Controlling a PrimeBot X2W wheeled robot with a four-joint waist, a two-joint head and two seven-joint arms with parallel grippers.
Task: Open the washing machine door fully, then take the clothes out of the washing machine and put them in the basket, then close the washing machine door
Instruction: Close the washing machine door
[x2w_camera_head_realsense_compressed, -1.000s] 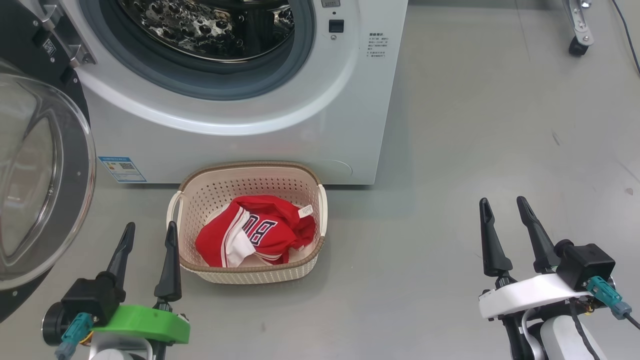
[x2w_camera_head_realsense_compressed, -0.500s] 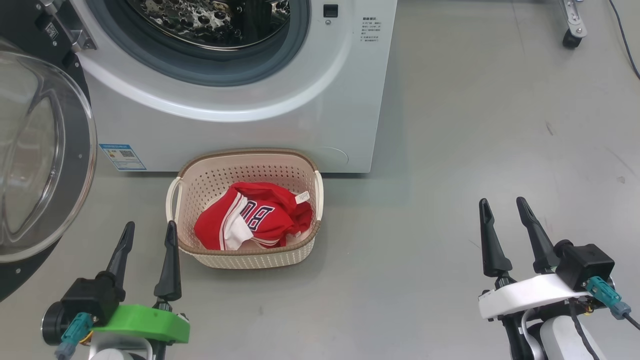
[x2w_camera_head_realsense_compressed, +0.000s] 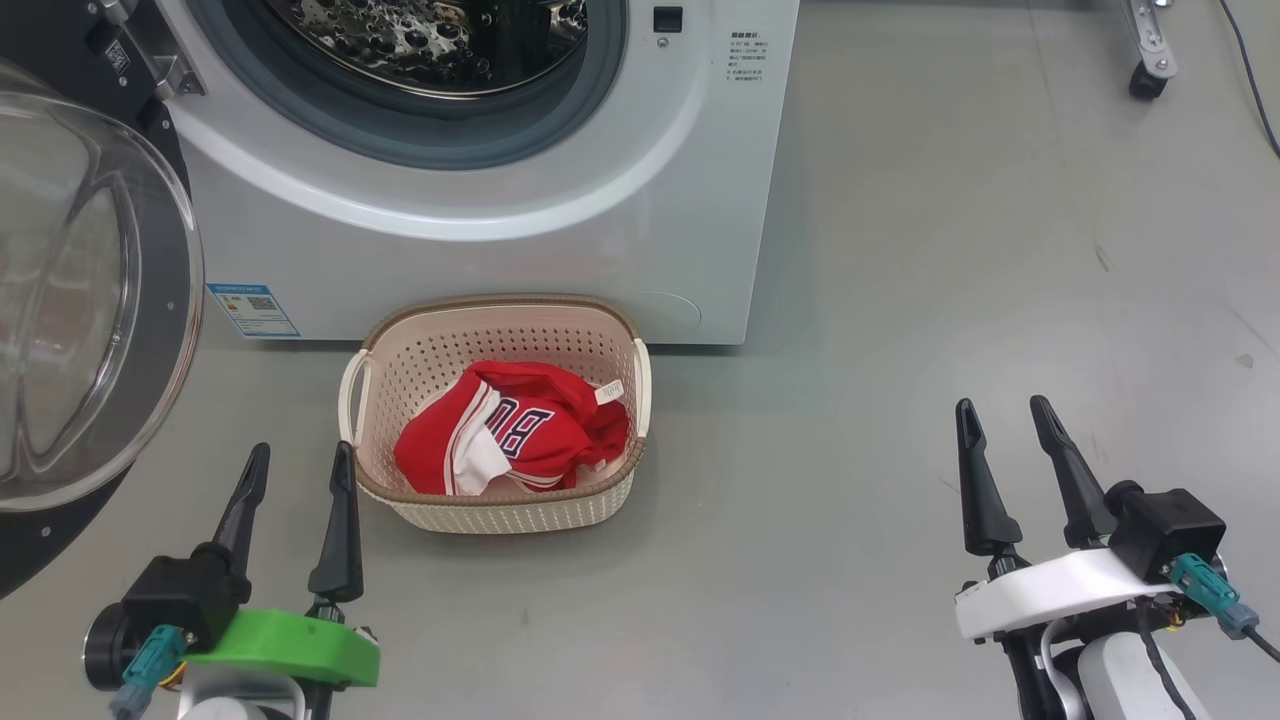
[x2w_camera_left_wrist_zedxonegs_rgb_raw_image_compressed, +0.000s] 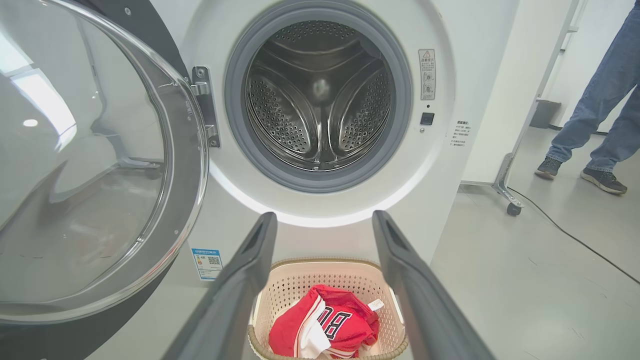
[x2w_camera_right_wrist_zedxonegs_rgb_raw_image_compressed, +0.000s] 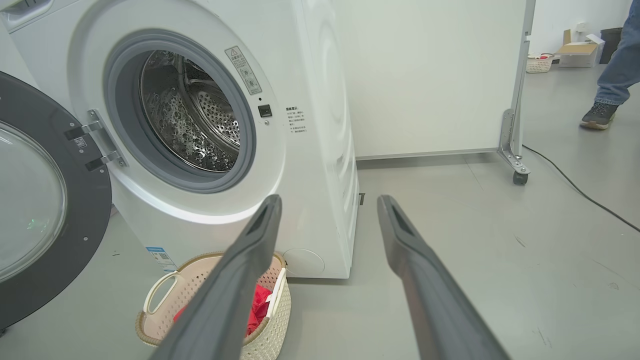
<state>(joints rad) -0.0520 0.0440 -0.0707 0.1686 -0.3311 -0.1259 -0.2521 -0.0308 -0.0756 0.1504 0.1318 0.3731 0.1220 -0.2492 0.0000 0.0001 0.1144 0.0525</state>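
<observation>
The left gripper (x2w_camera_head_realsense_compressed: 303, 450) is hovering just beside the near left corner of the basket (x2w_camera_head_realsense_compressed: 497, 300), its two dark fingers standing wide apart, pointing forward and gripping nothing. The right gripper (x2w_camera_head_realsense_compressed: 1002, 405) is hanging well to the basket's right, fingers likewise parted, empty.

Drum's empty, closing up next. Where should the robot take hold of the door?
Likely the door's black rim at the free edge opposite the hinge, left gripper from the front: it stands swung out left, and the bulging glass offers no hold.
</observation>
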